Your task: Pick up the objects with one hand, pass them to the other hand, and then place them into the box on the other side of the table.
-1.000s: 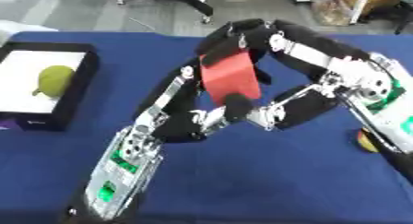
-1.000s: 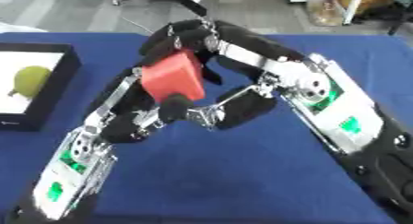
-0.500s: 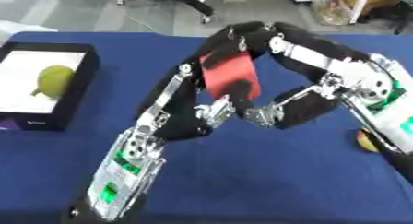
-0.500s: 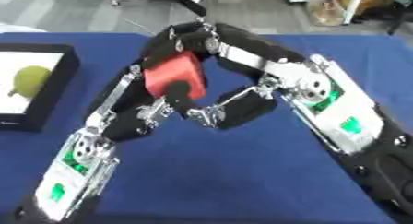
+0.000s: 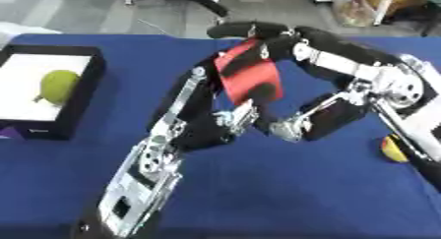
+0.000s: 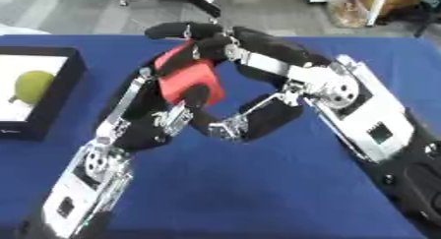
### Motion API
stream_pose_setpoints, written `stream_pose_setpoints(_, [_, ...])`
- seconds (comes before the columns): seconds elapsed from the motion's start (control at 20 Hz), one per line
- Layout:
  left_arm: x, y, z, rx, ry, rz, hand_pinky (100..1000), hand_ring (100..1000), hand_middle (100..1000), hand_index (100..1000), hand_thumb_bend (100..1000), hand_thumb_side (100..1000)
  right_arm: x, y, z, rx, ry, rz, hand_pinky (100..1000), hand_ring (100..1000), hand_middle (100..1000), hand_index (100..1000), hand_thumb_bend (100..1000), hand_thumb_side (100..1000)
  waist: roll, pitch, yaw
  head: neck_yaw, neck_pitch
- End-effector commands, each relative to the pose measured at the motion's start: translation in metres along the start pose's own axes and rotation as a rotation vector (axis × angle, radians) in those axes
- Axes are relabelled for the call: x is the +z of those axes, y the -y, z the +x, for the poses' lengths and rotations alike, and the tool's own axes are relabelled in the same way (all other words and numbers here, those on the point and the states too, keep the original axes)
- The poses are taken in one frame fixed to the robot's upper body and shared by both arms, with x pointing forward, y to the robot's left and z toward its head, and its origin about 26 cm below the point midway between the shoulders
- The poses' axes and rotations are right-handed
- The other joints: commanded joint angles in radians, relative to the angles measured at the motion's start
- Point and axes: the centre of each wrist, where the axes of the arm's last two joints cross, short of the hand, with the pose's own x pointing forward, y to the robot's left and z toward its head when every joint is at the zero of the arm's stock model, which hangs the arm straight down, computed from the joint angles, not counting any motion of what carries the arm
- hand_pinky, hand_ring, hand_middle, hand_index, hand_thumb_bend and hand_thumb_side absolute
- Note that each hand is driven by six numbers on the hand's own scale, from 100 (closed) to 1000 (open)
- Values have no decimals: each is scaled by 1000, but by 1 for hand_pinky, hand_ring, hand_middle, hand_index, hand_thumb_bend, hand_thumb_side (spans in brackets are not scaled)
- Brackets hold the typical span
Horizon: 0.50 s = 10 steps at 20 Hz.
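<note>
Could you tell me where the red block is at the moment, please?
The red block is held above the blue table's middle, between the left hand and right hand, right of the box.

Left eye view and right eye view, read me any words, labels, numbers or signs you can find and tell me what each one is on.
No text can be read anywhere.
Red block between the left hand and right hand: plain faces, no print.
Box holding the green fruit: a small pale mark on its front wall, too blurred to read.
Blue table: no markings.
</note>
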Motion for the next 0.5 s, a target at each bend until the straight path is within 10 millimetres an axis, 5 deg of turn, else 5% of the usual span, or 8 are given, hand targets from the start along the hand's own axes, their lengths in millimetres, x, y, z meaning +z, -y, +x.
stream_pose_setpoints(0.05, [-3, -13, 0, -44, -13, 59, 873, 688, 334, 552, 100, 401, -2, 16, 9, 39, 88, -15, 891, 1000, 1000, 932, 423, 482, 0, -12, -2, 8, -3])
stream_pose_setpoints(0.35, [-4, -37, -6, -179, -68, 162, 870, 694, 338, 558, 100, 392, 8, 40, 12, 60, 141, -129, 886, 999, 1000, 933, 430, 491, 2, -18, -6, 40, -3])
stream_pose_setpoints(0.4, [-4, -44, -6, -211, -76, 185, 869, 695, 338, 559, 100, 455, 11, 44, 12, 66, 138, -153, 884, 989, 1000, 932, 430, 488, 3, -19, -7, 52, -3])
stream_pose_setpoints(0.5, [-4, -57, -4, -271, -93, 229, 868, 694, 337, 559, 100, 383, 18, 49, 13, 77, 121, -193, 882, 986, 1000, 929, 429, 485, 5, -21, -7, 71, -3])
